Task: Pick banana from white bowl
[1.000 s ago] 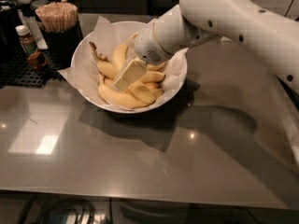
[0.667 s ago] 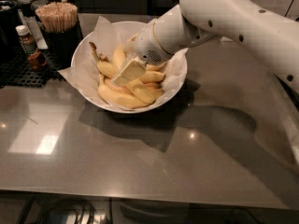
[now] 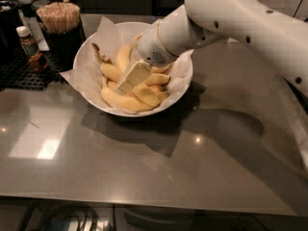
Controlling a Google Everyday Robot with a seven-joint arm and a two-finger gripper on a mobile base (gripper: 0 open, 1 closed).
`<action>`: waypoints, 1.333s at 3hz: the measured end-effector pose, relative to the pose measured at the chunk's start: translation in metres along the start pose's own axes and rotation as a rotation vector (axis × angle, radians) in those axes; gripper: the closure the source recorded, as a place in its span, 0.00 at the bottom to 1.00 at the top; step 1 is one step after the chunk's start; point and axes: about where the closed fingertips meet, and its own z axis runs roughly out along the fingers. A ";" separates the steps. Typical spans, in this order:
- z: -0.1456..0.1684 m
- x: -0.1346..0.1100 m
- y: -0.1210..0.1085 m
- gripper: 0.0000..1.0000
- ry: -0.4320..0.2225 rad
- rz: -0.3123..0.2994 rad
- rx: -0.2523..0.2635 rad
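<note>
Banana (image 3: 109, 72), long, yellow and dark-stemmed, lies at the left inside the paper-lined round white bowl (image 3: 168, 102), among shorter yellow bananas (image 3: 144, 94). The white arm's gripper (image 3: 131, 80) reaches down among them, covering the middle of the pile; whether it grips anything cannot be told. Behind the bowl to the left stand a dark cup of wooden sticks (image 3: 58, 18) and a small brown bottle with a white cap (image 3: 29, 43), its label unreadable.

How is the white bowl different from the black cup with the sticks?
The white bowl is wide, shallow and holds bananas; the black cup is narrow, tall and holds wooden sticks. Both are round and open-topped. The gripper is down among the bananas in the bowl.
</note>
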 end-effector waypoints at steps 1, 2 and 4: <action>0.001 0.000 0.001 0.10 0.005 0.005 0.000; 0.002 0.009 0.006 0.06 0.047 0.061 0.004; 0.005 0.009 0.006 0.00 0.127 0.078 0.045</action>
